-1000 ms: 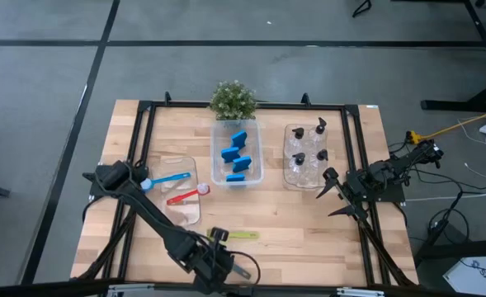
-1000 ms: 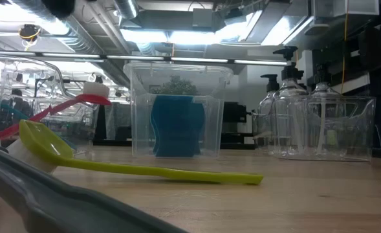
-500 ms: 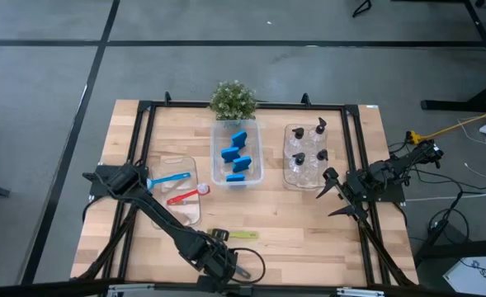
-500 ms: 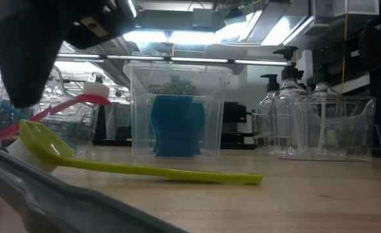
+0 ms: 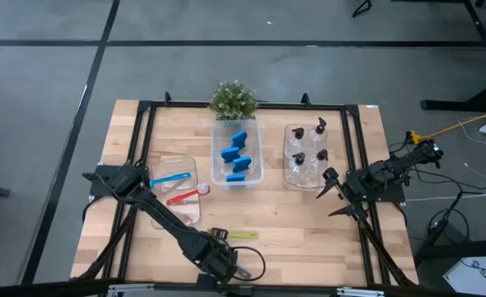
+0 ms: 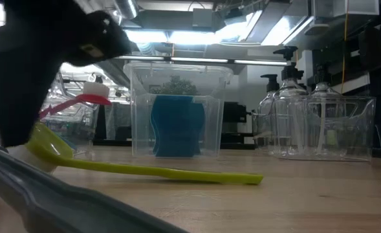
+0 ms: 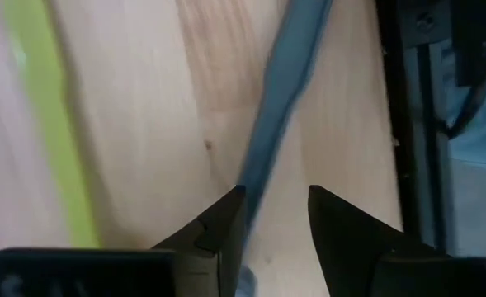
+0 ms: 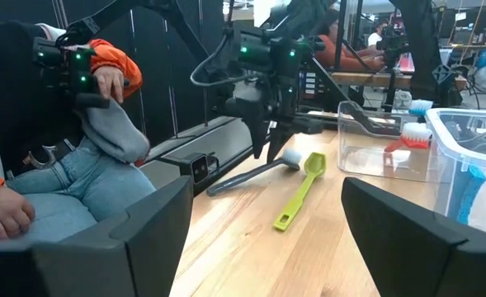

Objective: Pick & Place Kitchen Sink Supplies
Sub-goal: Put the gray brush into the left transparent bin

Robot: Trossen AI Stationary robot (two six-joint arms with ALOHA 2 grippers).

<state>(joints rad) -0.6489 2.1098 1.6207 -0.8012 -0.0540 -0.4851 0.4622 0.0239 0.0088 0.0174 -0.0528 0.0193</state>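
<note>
Hovering left gripper (image 7: pixel 274 216) over grey brush (image 7: pixel 277 107) handle, jaws part-open, holding nothing, lined up to straddle it; right gripper (image 5: pixel 335 195) parked wide open.

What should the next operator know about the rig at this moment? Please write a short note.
Left tool: open, fingers on either side of the grey brush at the table's front edge, not yet gripping.
Right tool: open, waiting right of the bottle bin.
Done: sponges in the middle bin; bottles in their bin; blue brush and red brush on the left bin.
Left: grey brush, then green brush lying on the table.
</note>
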